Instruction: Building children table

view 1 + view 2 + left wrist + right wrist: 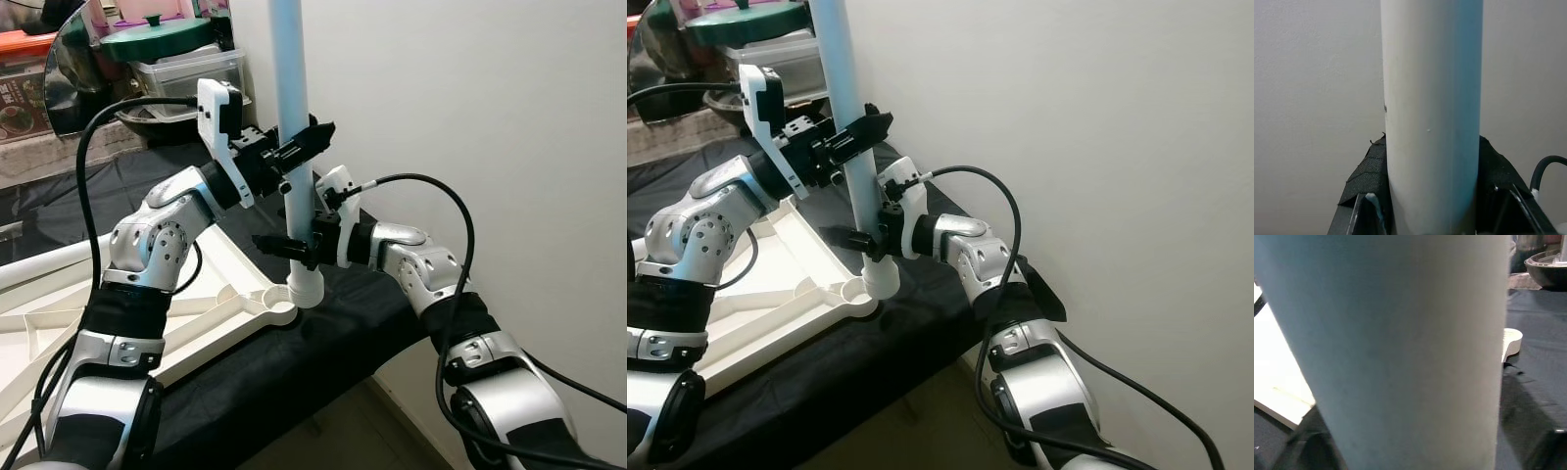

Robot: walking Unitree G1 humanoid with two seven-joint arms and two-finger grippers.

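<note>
A pale blue-white table leg [293, 108] is held upright beside the corner socket [304, 290] of the white upturned children's tabletop [137, 323], which lies on a black cloth. My left gripper [302, 147] is shut on the leg at mid height, coming from the left. Lower down, near the bottom end, my right gripper [292, 245] is shut on the same leg from the right. The leg [1432, 112] rises between the black fingers [1359, 208] in the left wrist view and sits very close in the right wrist view [1400, 347].
A bare white wall [470, 108] stands close behind and to the right. The black-covered surface [294, 372] ends just in front of the socket. At the back left are a clear storage box [191, 73], a green lid [157, 37] and a dark bowl [1547, 269].
</note>
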